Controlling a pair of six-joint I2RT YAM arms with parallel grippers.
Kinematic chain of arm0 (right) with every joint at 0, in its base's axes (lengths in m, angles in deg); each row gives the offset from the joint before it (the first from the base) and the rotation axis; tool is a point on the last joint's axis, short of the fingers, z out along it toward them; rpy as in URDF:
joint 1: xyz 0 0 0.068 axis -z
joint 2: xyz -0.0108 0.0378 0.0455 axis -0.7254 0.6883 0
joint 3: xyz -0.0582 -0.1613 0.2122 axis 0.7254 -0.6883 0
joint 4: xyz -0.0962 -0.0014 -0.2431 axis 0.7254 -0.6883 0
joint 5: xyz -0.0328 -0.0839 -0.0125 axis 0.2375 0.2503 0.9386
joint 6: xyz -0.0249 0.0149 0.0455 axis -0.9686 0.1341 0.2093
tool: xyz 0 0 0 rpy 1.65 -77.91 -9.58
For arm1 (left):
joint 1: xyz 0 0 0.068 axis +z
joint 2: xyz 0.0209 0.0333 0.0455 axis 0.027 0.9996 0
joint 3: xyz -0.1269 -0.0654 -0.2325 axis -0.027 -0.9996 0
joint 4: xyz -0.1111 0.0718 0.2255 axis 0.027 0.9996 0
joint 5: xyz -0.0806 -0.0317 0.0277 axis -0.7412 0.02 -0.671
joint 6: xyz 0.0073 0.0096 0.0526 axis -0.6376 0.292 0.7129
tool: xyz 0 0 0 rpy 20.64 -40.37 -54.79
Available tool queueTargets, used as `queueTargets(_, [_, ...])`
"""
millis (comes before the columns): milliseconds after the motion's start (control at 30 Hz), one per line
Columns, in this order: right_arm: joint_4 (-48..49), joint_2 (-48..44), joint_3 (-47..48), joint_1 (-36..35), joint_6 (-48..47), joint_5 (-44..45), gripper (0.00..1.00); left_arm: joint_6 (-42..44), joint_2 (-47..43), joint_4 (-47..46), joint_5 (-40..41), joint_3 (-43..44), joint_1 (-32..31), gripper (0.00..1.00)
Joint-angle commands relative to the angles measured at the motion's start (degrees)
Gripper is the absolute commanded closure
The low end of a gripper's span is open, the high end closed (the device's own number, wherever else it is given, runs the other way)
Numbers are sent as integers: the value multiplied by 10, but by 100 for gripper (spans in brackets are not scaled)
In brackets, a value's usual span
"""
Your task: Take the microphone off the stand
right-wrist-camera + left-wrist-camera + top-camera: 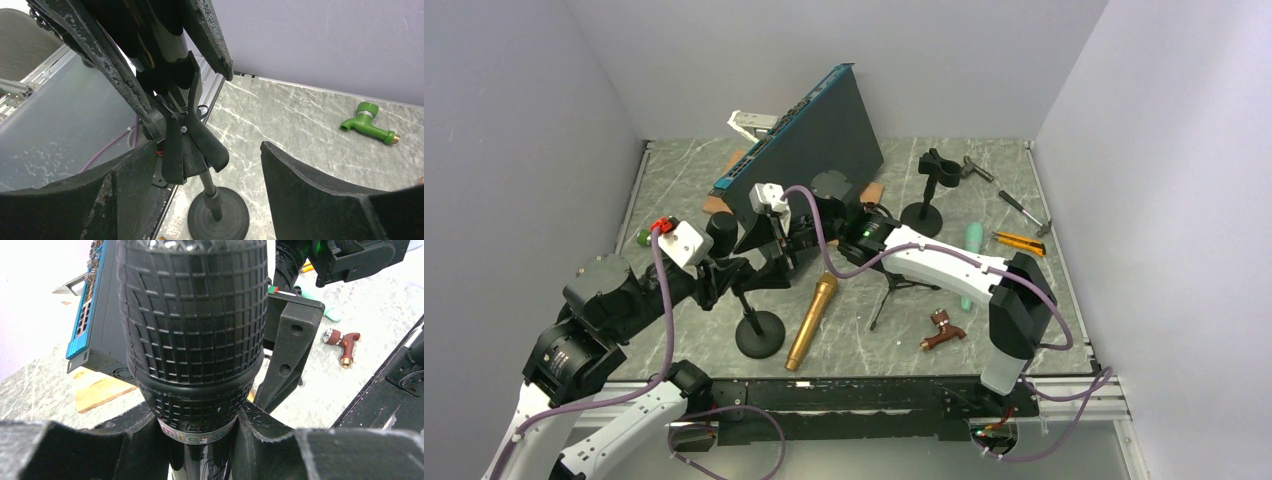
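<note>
A black microphone with a mesh head sits in the clip of a black stand with a round base, which also shows in the right wrist view. My left gripper is shut on the microphone's neck just under the head. The microphone's lower body still runs down into the clip. My right gripper is open, with its jaws on either side of the clip and not touching it.
A gold microphone lies right of the stand base. A tripod stand and an empty stand lie further right. A blue-edged panel leans at the back. A brown faucet, a green faucet and hand tools lie about.
</note>
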Motion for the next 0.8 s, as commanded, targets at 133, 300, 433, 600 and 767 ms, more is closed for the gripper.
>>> queueTargets(133, [13,-4,11,0,3,1,42,23,-3,-5,-5,15,-2,100])
queueTargets(300, [24,-18,-11,0,-4,29,100,21,-3,-2,-1,17,-2,100])
queueTargets(433, [65,-35,-43,0,7,56,100,17,-5,3,6,26,-2,100])
queueTargets(600, [60,-29,-39,-1,11,77,100,12,3,20,18,69,-2,100])
queueTargets(767, [70,-31,-48,0,29,89,100,6,11,67,25,169,-2,100])
